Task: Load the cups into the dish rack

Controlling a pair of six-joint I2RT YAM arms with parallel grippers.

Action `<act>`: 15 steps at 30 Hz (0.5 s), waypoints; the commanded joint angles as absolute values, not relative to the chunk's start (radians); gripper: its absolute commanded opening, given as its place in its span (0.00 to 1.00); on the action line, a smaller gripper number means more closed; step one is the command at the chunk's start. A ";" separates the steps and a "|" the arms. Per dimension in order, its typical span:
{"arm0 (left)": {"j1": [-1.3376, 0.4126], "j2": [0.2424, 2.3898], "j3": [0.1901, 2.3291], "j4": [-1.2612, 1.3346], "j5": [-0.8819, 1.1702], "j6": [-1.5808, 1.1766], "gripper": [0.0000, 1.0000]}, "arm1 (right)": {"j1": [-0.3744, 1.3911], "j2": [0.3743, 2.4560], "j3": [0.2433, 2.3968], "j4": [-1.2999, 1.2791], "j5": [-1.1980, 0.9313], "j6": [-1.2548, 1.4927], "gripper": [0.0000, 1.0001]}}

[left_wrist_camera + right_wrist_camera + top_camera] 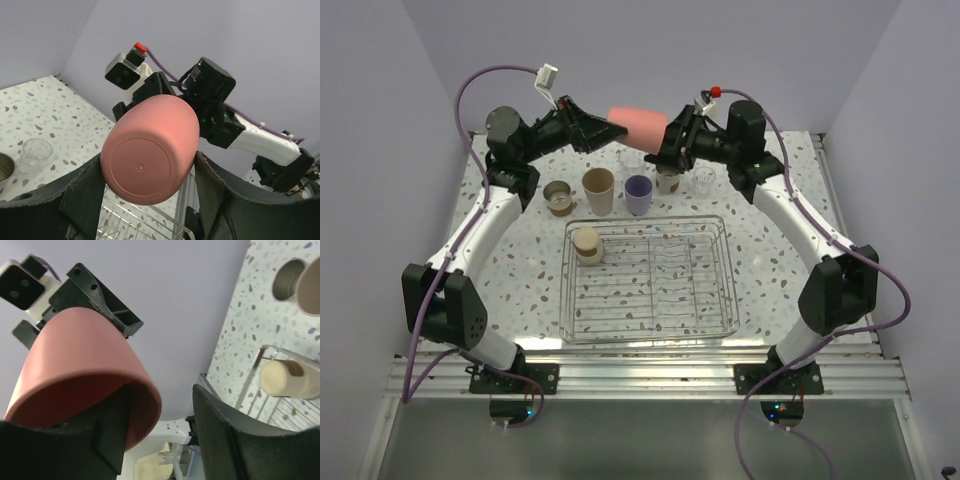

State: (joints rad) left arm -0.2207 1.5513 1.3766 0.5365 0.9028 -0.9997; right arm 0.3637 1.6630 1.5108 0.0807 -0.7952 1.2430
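Left claw (147, 175) clamped across the closed end of the red-pink cup (635, 124), one finger on either side; right claw (160, 395) standing apart at the mouth, one finger inside the rim, the other clear of the outer wall. Cup on its side in mid-air between the two arms, over the far part of the table (520, 262), beyond the dish rack (567, 290) and not yet in it. Chief hazard, by this reading: a smooth, tapering wall pinched near its narrow end, liable to slide out of the left grip with no second hold behind it, then to drop among the lavender cup (638, 194) and the tall tan cup (599, 190) standing nearby and knock them over. Second hazard: the inner right finger snagging the rim on the way out and dragging the cup askew. Hard to make out: the exact contact of the left fingers, masked by the cup's own bulk; a brown cup (667, 181) half covered by the right claw; a clear cup (623, 156) barely visible under the handover; the pale cup in the rack (587, 245), one cup or two nested impossible to say.
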 commanded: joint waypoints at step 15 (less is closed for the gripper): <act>-0.230 1.368 1.413 -0.288 0.555 -0.365 0.00 | 0.152 1.485 1.578 -0.802 -0.439 0.658 0.58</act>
